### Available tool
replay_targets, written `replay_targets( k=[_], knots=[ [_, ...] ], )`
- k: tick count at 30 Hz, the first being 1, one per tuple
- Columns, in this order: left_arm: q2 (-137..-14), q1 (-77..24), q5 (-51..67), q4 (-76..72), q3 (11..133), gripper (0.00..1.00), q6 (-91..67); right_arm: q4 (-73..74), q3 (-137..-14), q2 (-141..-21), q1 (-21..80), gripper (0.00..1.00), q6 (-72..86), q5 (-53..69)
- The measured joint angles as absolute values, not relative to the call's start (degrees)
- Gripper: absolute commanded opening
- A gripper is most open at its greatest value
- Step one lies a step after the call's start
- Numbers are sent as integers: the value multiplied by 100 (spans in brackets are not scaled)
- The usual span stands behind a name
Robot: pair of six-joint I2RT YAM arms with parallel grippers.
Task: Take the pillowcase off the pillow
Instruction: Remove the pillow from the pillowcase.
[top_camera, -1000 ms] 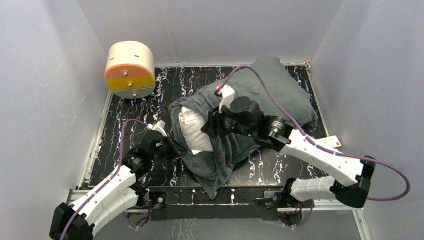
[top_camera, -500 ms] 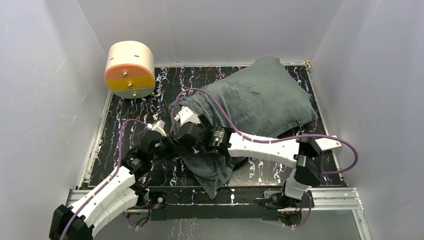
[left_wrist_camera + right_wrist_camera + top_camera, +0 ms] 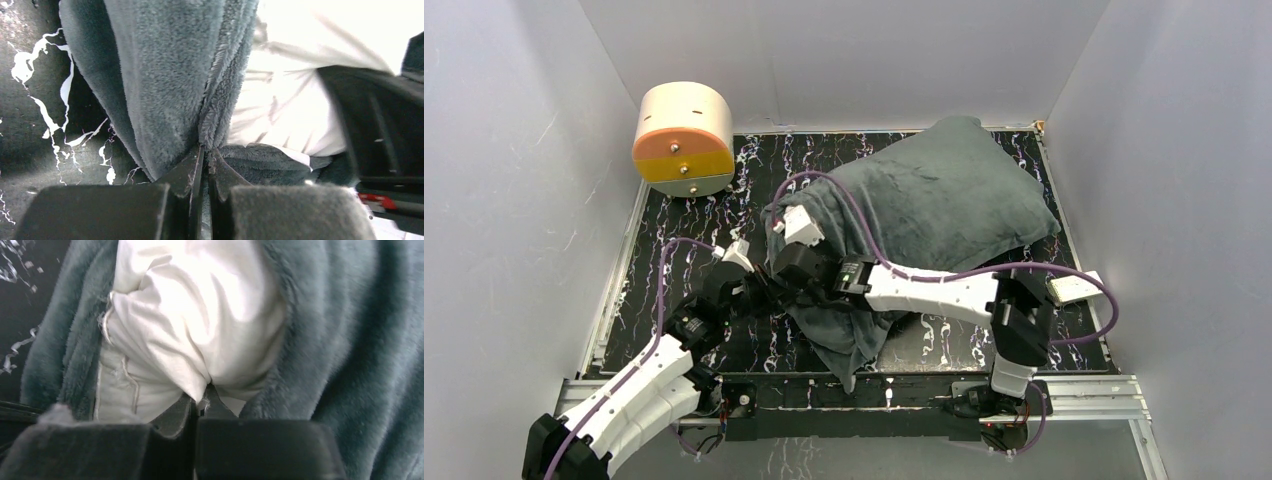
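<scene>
White walls (image 3: 514, 150) boxed in the black marbled table (image 3: 684, 215). The left arm reached low from the near left, its left gripper (image 3: 204, 154) clamped on the hem of the pillowcase (image 3: 944, 195). The right arm lay folded across the front, its right gripper (image 3: 199, 401) pinching the white pillow (image 3: 200, 315), which bulged from the grey-green cover's open mouth at mid-table.

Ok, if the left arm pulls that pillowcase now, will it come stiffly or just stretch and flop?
Probably floppy: the pillowcase lies in loose folds and bunches where the left gripper pinches it. Its plush pile likely drags on the pillow, which the right gripper pinches, so expect it to peel slowly, not slide.
</scene>
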State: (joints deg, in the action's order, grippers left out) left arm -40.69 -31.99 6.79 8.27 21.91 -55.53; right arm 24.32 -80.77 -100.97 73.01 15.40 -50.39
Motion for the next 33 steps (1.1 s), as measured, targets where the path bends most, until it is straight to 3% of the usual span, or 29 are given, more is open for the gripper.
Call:
replay_targets(
  k=[6,14,25,33],
  knots=[
    [-3999,-3199,416,878,2246,0,-5714,2018,-7843,-9430,6805,0,1505,-4233],
    [-3885,-3212,346,412,1920,0,-6156,2021,-7408,-8353,5575,0,2255,-1872],
    [-4681,-3264,596,-622,1496,0,-6429,2104,-7006,-7848,5358,1,2700,-613],
    [-4543,-3264,676,64,1837,0,-6020,2445,-7054,-7817,5714,50,2547,-757]
  ],
)
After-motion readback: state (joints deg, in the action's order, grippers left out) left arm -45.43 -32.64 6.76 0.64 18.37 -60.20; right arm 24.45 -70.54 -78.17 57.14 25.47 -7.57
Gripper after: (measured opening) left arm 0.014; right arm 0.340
